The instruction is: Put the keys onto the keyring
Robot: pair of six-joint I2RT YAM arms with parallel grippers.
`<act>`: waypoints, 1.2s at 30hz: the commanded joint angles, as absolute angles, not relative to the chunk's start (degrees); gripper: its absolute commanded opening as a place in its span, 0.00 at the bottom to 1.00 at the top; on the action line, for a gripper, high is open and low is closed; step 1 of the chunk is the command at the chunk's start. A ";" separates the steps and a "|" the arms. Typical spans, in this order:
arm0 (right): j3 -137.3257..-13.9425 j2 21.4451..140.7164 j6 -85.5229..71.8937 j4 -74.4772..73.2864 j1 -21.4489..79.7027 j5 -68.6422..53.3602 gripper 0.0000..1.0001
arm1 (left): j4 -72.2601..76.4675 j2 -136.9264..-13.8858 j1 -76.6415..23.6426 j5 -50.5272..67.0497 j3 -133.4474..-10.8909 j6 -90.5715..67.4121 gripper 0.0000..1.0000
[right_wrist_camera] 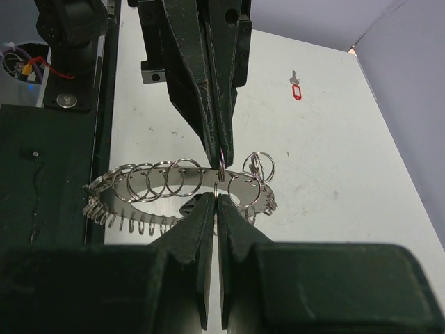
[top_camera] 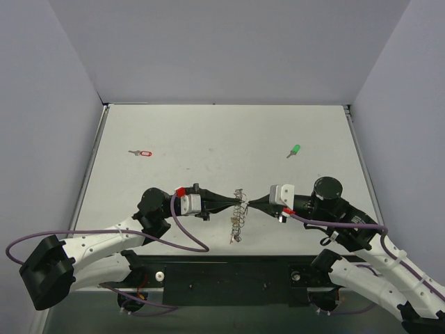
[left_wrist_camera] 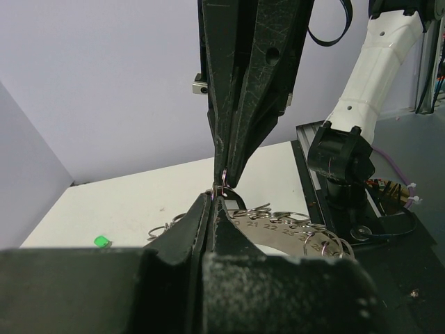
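- While the keyring (top_camera: 238,216) sits near the 6 o'clock edge of the worktop (top_camera: 222,132), the left end effector (top_camera: 231,202) and right end effector (top_camera: 253,202) meet tip to tip, both clamped on one small ring.
- The red-headed key (top_camera: 142,153) lies at its 10 o'clock, the green-headed key (top_camera: 294,150) at 2 o'clock.

Silvery metal keyring (top_camera: 239,212), strung with small rings: on edge, centre, towards near edge. Red-headed silver key (top_camera: 142,153): flat, near left edge. Green-headed silver key (top_camera: 295,150): flat, right half.

Our white table (top_camera: 222,132) carries two loose keys. A red-headed key (top_camera: 142,153) lies well beyond our left gripper (top_camera: 231,202), off to its left. A green-headed key (top_camera: 295,150) lies beyond our right gripper (top_camera: 250,203), slightly to its right. The keyring (top_camera: 239,214) between them hangs clear of the table.
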State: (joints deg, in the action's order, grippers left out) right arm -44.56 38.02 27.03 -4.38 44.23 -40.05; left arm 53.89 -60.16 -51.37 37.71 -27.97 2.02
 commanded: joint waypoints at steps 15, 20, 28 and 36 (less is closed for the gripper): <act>-47.02 37.35 26.89 -2.20 43.59 -40.25 0.00 | 58.27 -59.24 -50.98 37.88 -28.65 2.37 0.00; -46.93 37.44 26.63 -1.85 43.59 -39.73 0.00 | 58.10 -59.41 -50.98 38.32 -28.74 2.29 0.00; -46.58 37.62 25.84 -0.88 43.68 -39.73 0.00 | 58.01 -59.77 -51.07 38.50 -28.92 2.28 0.00; -46.41 37.97 25.05 1.23 43.77 -39.99 0.00 | 58.45 -60.12 -51.07 38.50 -28.83 1.85 0.00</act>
